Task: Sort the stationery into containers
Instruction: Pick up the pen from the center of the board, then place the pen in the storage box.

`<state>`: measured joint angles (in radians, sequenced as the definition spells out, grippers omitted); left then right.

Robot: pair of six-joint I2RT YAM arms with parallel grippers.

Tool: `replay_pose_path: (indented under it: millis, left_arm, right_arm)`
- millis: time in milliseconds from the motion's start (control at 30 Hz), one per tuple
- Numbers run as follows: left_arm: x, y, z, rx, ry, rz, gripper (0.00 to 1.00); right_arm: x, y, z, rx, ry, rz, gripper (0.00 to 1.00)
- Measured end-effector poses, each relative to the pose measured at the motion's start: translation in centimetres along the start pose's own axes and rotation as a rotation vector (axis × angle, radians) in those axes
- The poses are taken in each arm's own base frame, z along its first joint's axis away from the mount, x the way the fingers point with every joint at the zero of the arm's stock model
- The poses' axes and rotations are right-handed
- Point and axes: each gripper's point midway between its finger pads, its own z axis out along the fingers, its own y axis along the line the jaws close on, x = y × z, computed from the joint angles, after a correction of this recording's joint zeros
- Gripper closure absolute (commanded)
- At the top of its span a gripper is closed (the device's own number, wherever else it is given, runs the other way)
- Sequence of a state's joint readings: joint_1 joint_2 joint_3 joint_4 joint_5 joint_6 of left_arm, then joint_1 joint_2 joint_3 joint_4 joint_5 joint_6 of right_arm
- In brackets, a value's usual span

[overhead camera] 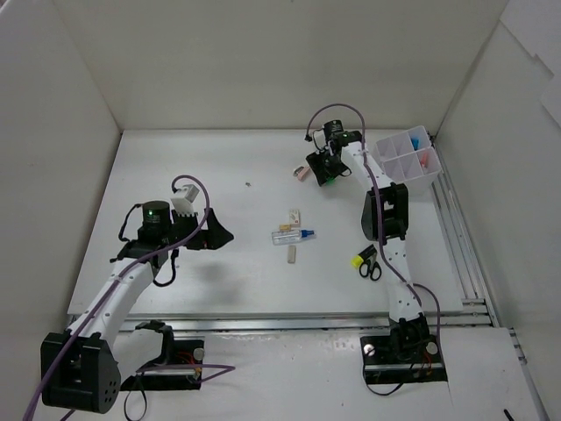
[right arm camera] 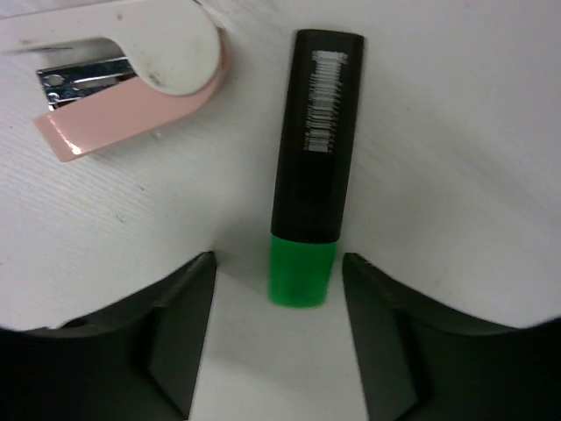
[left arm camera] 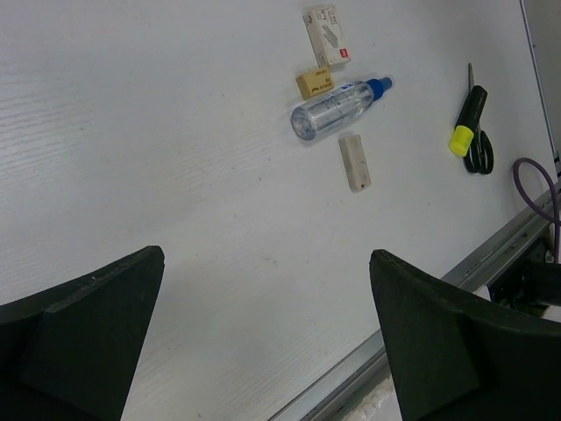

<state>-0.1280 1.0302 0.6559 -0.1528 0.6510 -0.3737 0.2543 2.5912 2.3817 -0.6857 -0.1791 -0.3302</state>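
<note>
My right gripper (right arm camera: 279, 260) is open and low over the table, its fingers either side of the green cap of a black marker (right arm camera: 316, 149) that lies flat. In the top view this gripper (overhead camera: 326, 173) is just left of the white organiser box (overhead camera: 391, 146). My left gripper (left arm camera: 267, 254) is open and empty above bare table, also seen in the top view (overhead camera: 216, 235). Ahead of it lie a clear blue-capped tube (left arm camera: 337, 107), a beige eraser (left arm camera: 314, 83), a white boxed eraser (left arm camera: 326, 35), a long beige eraser (left arm camera: 354, 162), a yellow-capped marker (left arm camera: 465, 118) and black scissors (left arm camera: 479, 154).
A pink and white stapler (right arm camera: 131, 74) lies just left of the green marker. The organiser holds pink (overhead camera: 426, 161) and blue (overhead camera: 416, 139) items in its right-hand compartments. White walls enclose the table; a metal rail (overhead camera: 465, 254) runs along the right and front edges.
</note>
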Motion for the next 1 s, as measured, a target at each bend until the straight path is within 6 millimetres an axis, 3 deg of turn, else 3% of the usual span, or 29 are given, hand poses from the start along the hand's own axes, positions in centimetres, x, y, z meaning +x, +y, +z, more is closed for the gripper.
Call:
replay_pose_path:
  millis: [33, 67, 167, 267, 433, 500, 567, 700, 800, 900, 1000]
  left_arm:
    - [0.1, 0.1, 0.1, -0.001, 0.003, -0.002, 0.01]
    - [0.1, 0.1, 0.1, -0.002, 0.006, -0.004, 0.01]
    - [0.3, 0.3, 0.3, -0.006, 0.016, -0.011, 0.00]
    - [0.4, 0.4, 0.4, -0.008, 0.020, -0.014, 0.00]
    - [0.4, 0.6, 0.4, -0.015, 0.019, -0.014, 0.00]
    - [0.3, 0.7, 0.4, -0.021, 0.016, -0.014, 0.01]
    - [0.3, 0.7, 0.4, -0.026, 0.015, -0.014, 0.00]
    - [0.4, 0.9, 0.5, -0.030, 0.018, -0.015, 0.01]
    - [0.6, 1.2, 0.8, -0.034, 0.028, -0.020, 0.01]
    - [0.9, 1.6, 1.3, -0.038, 0.044, -0.030, 0.01]
    - [1.1, 2.0, 1.8, -0.042, 0.057, -0.039, 0.01]
  right_arm:
    - [-0.1, 0.1, 0.1, -0.007, -0.002, -0.003, 0.56]
    - [-0.1, 0.1, 0.1, -0.011, -0.001, -0.011, 0.70]
    - [0.0, 0.1, 0.1, -0.016, 0.007, -0.023, 0.91]
    - [0.1, -0.1, -0.1, -0.006, 0.015, -0.031, 1.00]
    - [0.5, -1.7, -1.1, 0.075, 0.044, -0.099, 1.00]
    - [0.5, -2.9, -3.3, 0.141, 0.062, -0.165, 1.00]
    - [-0.2, -4.6, -6.8, 0.241, 0.066, -0.244, 1.00]
    - [-2.9, -9.5, -17.2, 0.561, 0.063, -0.375, 1.00]
    - [-3.4, -13.4, -23.1, 0.773, 0.118, -0.408, 1.00]
    - [-2.0, -17.6, -26.4, 0.940, 0.252, -0.415, 1.00]
    - [0.2, -21.5, -27.5, 1.048, 0.420, -0.437, 1.00]
